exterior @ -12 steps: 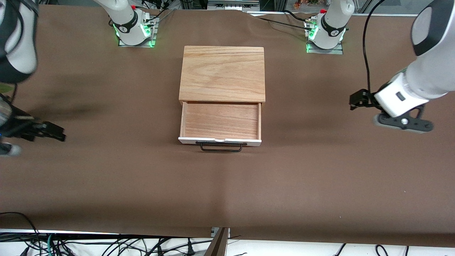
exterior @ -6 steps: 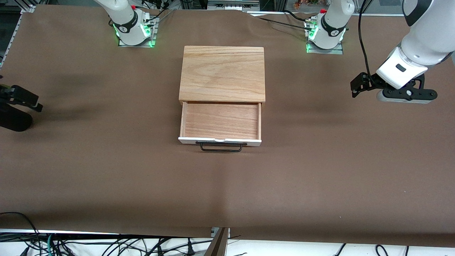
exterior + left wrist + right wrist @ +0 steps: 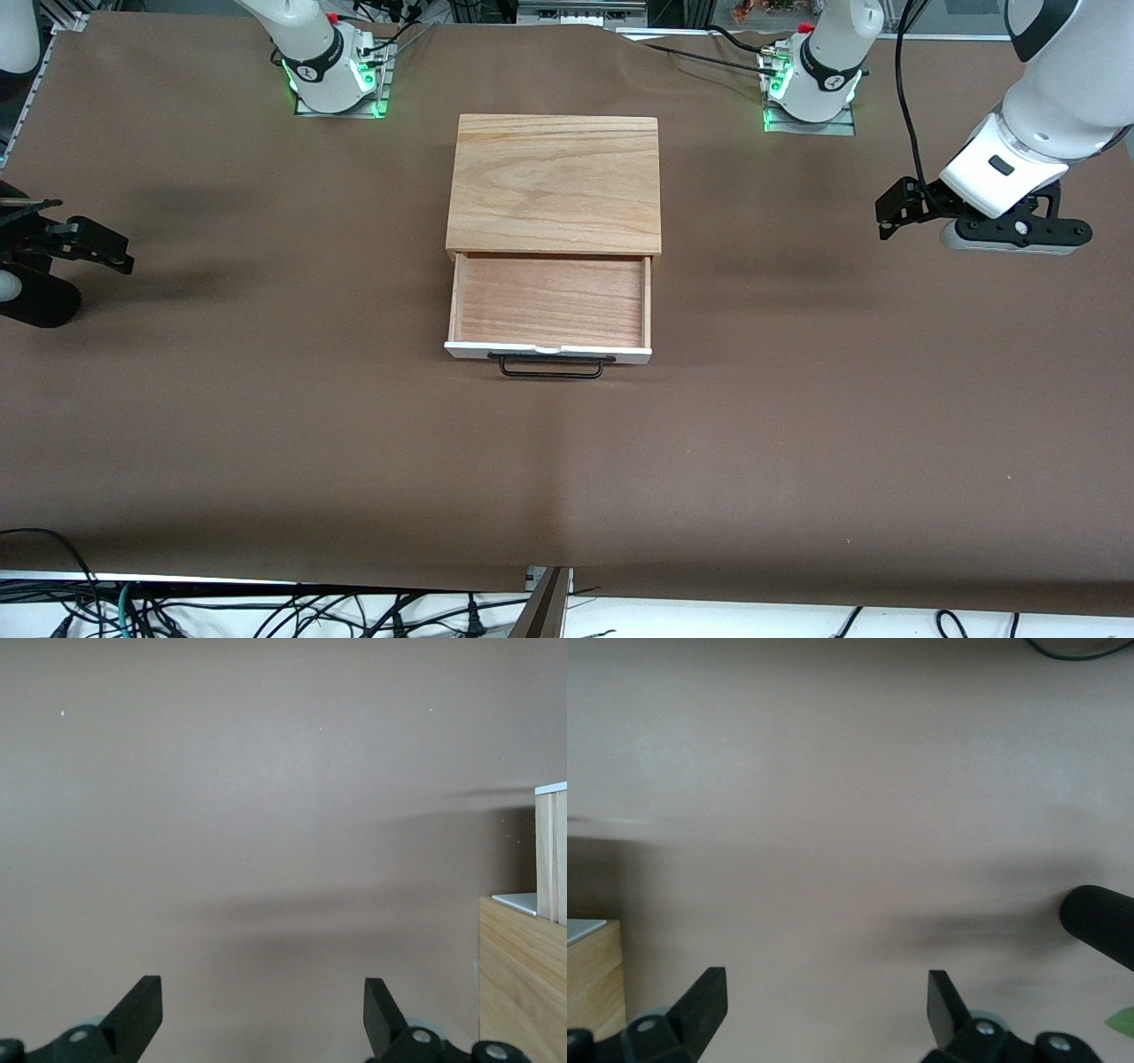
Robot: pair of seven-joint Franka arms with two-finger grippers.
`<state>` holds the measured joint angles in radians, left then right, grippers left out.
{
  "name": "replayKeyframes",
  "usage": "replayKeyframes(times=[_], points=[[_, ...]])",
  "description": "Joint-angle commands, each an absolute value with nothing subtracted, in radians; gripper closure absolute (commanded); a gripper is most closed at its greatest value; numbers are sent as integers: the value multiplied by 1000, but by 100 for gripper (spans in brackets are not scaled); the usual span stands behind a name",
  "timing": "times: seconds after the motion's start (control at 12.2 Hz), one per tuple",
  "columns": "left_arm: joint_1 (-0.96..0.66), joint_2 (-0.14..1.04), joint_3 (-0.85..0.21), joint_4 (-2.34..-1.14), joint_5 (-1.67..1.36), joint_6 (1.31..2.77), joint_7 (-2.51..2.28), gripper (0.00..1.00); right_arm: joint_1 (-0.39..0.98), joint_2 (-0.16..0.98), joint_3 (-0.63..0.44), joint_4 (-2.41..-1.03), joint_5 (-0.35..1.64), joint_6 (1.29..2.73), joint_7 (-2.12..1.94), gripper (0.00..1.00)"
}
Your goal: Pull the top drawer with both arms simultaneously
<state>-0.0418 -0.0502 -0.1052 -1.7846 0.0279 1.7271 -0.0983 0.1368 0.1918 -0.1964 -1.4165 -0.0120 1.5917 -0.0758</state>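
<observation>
- Right tool (image 3: 89, 241): positioned over bare tabletop (image 3: 266, 425) at the right arm's end, well apart from the cabinet (image 3: 555, 182) and the top drawer (image 3: 549, 306). It touches nothing.
- Right tool, state: released. The right wrist view shows its two fingertips (image 3: 700, 997) spread wide, with only brown tabletop (image 3: 833, 815) between them.
- Right wrist view, further: a corner of the light-wood cabinet (image 3: 592, 979) shows at the frame's edge, clear of the tool (image 3: 824, 997). A black rounded object (image 3: 1103, 926) also enters at the edge; I cannot tell what it is.
- Cabinet: sits mid-tabletop, between the two tools, its plain wooden top unobstructed.
- Top drawer: pulled out of the cabinet toward the front camera. Its reddish wood interior is exposed and holds nothing. The white front panel (image 3: 547, 352) forms its nearest edge, with the black bar handle (image 3: 551, 366) mounted on it. Neither tool contacts the handle.
- Left tool (image 3: 895, 213): positioned over bare tabletop at the left arm's end, well apart from the drawer and cabinet. It touches nothing.
- Left tool, state: released. The left wrist view shows its fingertips (image 3: 140, 1005) set wide apart, with only tabletop (image 3: 266, 815) between them.
- Left wrist view, further: the cabinet's side (image 3: 523, 983) and part of the drawer (image 3: 551, 855) appear at the frame's edge, well clear of the tool (image 3: 261, 1005).
</observation>
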Motion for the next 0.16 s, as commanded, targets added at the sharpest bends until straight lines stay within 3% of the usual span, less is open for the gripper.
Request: replayKeyframes(times=[0.0, 0.08], points=[[-31, -28, -120, -1732, 43, 1684, -83, 0, 123, 187, -173, -1436, -35, 1582, -75, 0], [-31, -26, -120, -1732, 43, 1684, -83, 0, 121, 187, -175, -1436, -34, 1583, -75, 0]])
